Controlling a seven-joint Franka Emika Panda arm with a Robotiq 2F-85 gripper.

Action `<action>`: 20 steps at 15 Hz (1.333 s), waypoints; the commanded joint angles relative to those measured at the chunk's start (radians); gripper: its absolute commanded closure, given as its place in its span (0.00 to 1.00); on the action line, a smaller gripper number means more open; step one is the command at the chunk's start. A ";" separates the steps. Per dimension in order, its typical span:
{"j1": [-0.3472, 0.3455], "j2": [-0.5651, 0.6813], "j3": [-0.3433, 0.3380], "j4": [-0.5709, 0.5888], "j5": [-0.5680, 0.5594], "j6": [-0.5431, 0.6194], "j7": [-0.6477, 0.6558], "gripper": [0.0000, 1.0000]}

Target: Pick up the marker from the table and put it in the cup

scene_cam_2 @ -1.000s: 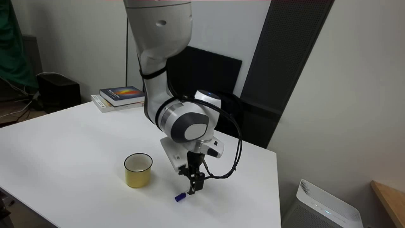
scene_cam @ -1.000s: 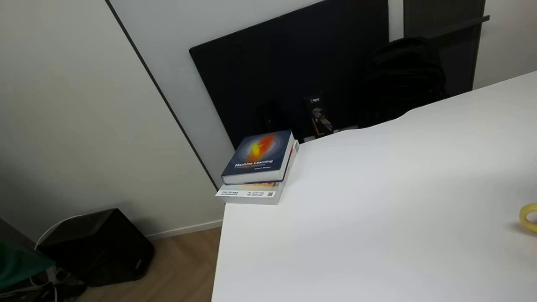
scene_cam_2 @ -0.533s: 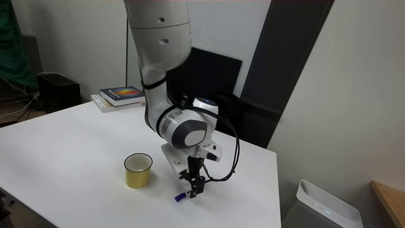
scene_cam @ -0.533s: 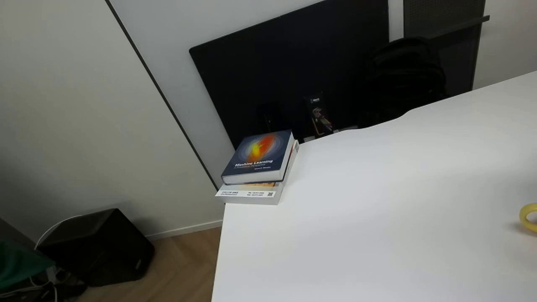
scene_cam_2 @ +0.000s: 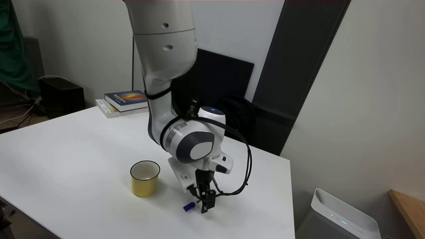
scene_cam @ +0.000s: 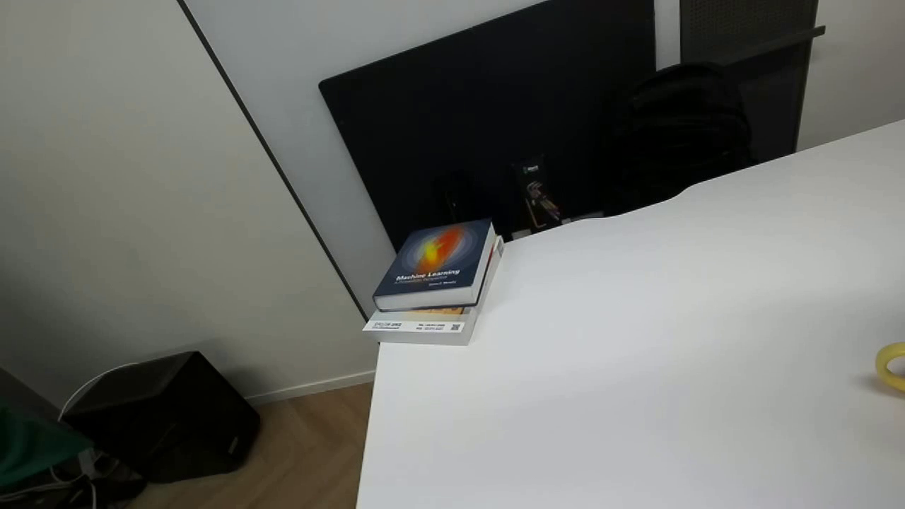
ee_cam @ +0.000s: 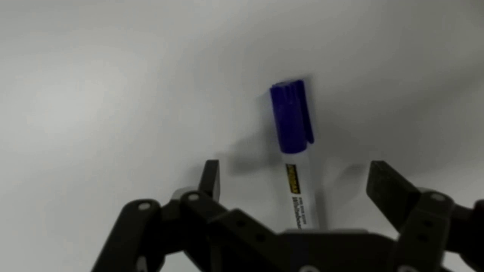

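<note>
Table [scene_cam_2: 76,142]: stretching white and smooth across an exterior view, it is bearing everything the job is calling for.
Books [scene_cam_2: 123,103]: two are lying stacked between eleven and twelve o'clock from the cup [scene_cam_2: 145,186], well apart from it and seemingly playing no part.
Cup: yellow and dark-rimmed, it is standing upright, its inside showing no sign of the marker [scene_cam_2: 189,206], so the placing is wholly awaiting its turn. (In an exterior view only a yellow loop [scene_cam: 882,366], likely the handle, is poking in between three and four o'clock.)
Marker: it is lying on its side on the table at about four o'clock from the cup, its blue cap [ee_cam: 290,117] pointing just short of twelve o'clock in the wrist view; picking up is not yet happening.
Fingers [ee_cam: 211,181]: spread wide and holding nothing, they are flanking the marker at nine and three o'clock, gaps showing on both sides; whether the tips are touching the table, I cannot tell.
Gripper [ee_cam: 298,181]: it is hanging low and straddling the marker, so reaching is looking nearly finished; closing, lifting, carrying toward ten o'clock and releasing are all awaiting.
</note>
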 commanded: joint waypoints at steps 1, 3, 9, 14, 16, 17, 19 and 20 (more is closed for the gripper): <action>0.016 -0.031 -0.009 -0.053 0.008 0.037 0.029 0.00; 0.017 -0.032 -0.002 -0.069 0.009 0.046 0.024 0.00; 0.026 -0.027 0.003 -0.082 0.005 0.069 0.015 0.32; 0.045 -0.018 -0.009 -0.071 0.000 0.063 0.024 0.67; 0.053 -0.016 -0.024 -0.065 -0.001 0.053 0.032 0.80; 0.060 -0.015 -0.037 -0.060 -0.002 0.040 0.040 0.86; 0.081 -0.021 -0.062 -0.053 -0.008 0.012 0.055 0.98; 0.093 -0.026 -0.075 -0.054 -0.011 0.006 0.064 0.94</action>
